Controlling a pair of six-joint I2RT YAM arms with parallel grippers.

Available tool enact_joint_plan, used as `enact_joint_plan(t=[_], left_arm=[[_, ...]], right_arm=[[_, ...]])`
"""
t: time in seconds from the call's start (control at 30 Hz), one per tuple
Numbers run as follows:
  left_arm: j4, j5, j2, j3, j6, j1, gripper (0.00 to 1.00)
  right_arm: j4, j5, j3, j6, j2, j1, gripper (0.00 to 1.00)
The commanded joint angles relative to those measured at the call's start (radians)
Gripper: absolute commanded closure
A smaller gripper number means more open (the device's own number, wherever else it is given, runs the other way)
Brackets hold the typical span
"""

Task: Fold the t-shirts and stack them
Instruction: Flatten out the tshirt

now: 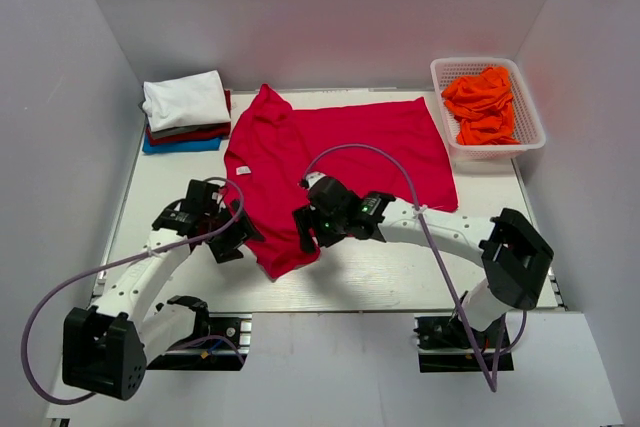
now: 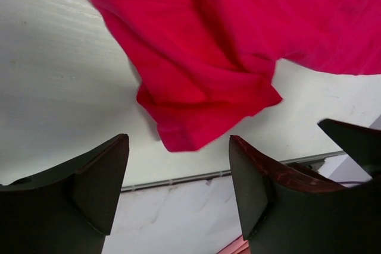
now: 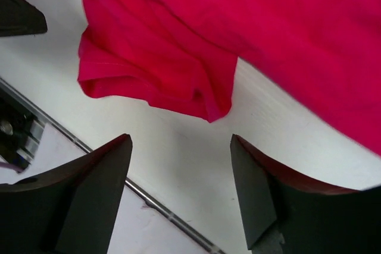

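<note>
From above, the red shirt (image 1: 350,147) is seen spread on the table (image 1: 400,282). Its long side is laid left to right, with the neck end to the left. One sleeve (image 1: 285,252) is pointed at the near edge. The left gripper (image 1: 232,237) is found just left of that sleeve and the right gripper (image 1: 305,232) just right of it, so both are about equally near. A pile of folded shirts (image 1: 185,107) is seen at the far left, and orange shirts (image 1: 480,102) are seen in a basket (image 1: 440,69) at the far right.

In the left wrist view, the left gripper (image 2: 178,142) is held wide open with nothing in it. The sleeve (image 2: 202,105) is seen just ahead.

In the right wrist view, the right gripper (image 3: 181,139) is also held wide open and empty. The sleeve (image 3: 161,81) is seen ahead, a bit to the left.
</note>
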Motion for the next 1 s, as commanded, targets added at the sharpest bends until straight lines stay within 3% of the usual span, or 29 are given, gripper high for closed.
enact_joint_plan(t=[0.0, 0.17, 0.4, 0.5, 0.57, 0.73, 0.77, 0.87, 0.97], left_arm=[[0.093, 0.022, 0.038, -0.058, -0.013, -0.005, 0.23], [0.155, 0.035, 0.109, -0.068, -0.022, -0.026, 0.31], [0.194, 0.054, 0.158, -0.097, -0.050, -0.089, 0.37], [0.203, 0.054, 0.176, -0.133, -0.059, -0.114, 0.42], [0.203, 0.042, 0.186, -0.144, -0.059, -0.143, 0.52], [0.151, -0.004, 0.186, -0.154, -0.047, -0.178, 0.81], [0.133, -0.018, 0.186, -0.142, -0.047, -0.187, 0.94], [0.071, -0.061, 0.186, -0.118, -0.028, -0.187, 1.00], [0.039, -0.072, 0.166, -0.093, -0.007, -0.197, 1.00]], right_arm=[[0.027, 0.059, -0.025, 0.193, -0.005, -0.009, 0.28], [0.070, 0.090, -0.024, 0.351, 0.038, -0.022, 0.32], [0.044, 0.091, 0.041, 0.394, 0.168, -0.028, 0.40], [0.029, 0.098, 0.046, 0.397, 0.186, -0.023, 0.51], [0.018, 0.099, 0.030, 0.400, 0.185, -0.022, 0.70], [0.021, 0.079, -0.083, 0.362, 0.127, -0.020, 0.95], [0.027, 0.055, -0.095, 0.316, 0.107, -0.019, 0.98], [0.050, 0.012, -0.152, 0.236, 0.059, -0.010, 1.00], [0.030, -0.025, -0.175, 0.175, 0.025, -0.003, 0.85]])
